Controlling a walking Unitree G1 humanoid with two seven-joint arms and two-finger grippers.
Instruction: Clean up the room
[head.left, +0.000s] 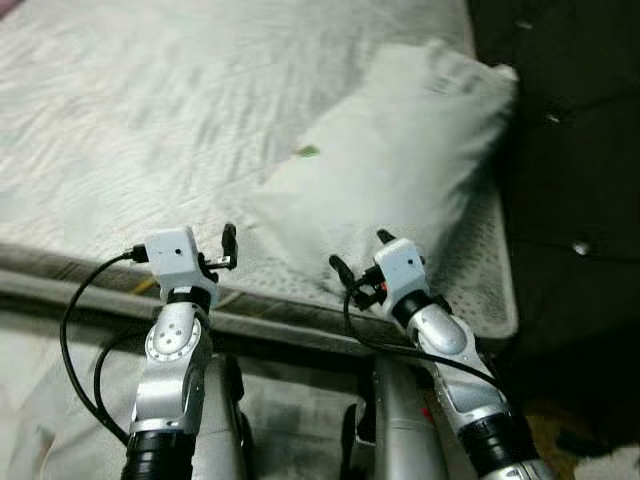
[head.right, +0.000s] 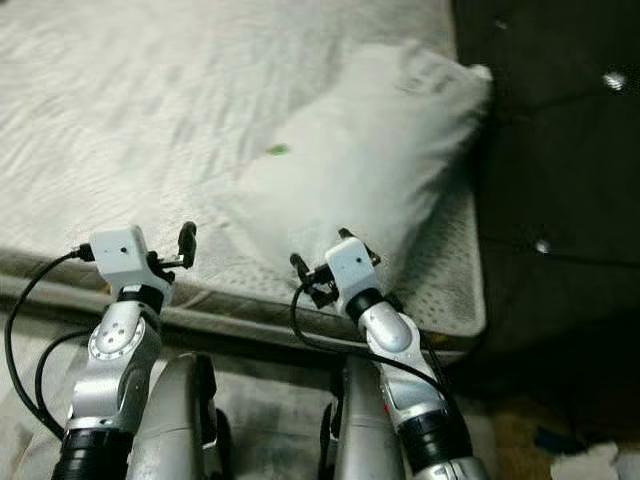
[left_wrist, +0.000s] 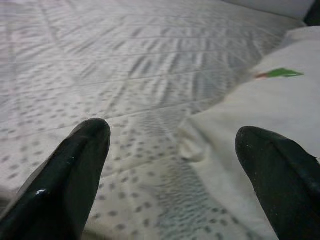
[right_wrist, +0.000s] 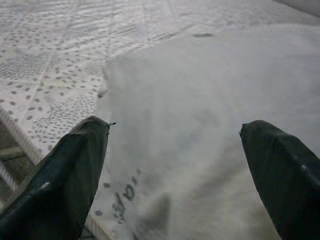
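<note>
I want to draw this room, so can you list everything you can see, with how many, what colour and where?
mattress: one, white with grey dotted quilting, in front of the robot.
pillow: one, white, lying on the mattress's right part, near the front edge.
green speck: one, green, on the pillow's left edge.
headboard: one, dark, tufted with buttons, to the right of the mattress.
left gripper: one, black fingers, open, over the mattress's front edge.
right gripper: one, black fingers, open, at the pillow's near end.
</note>
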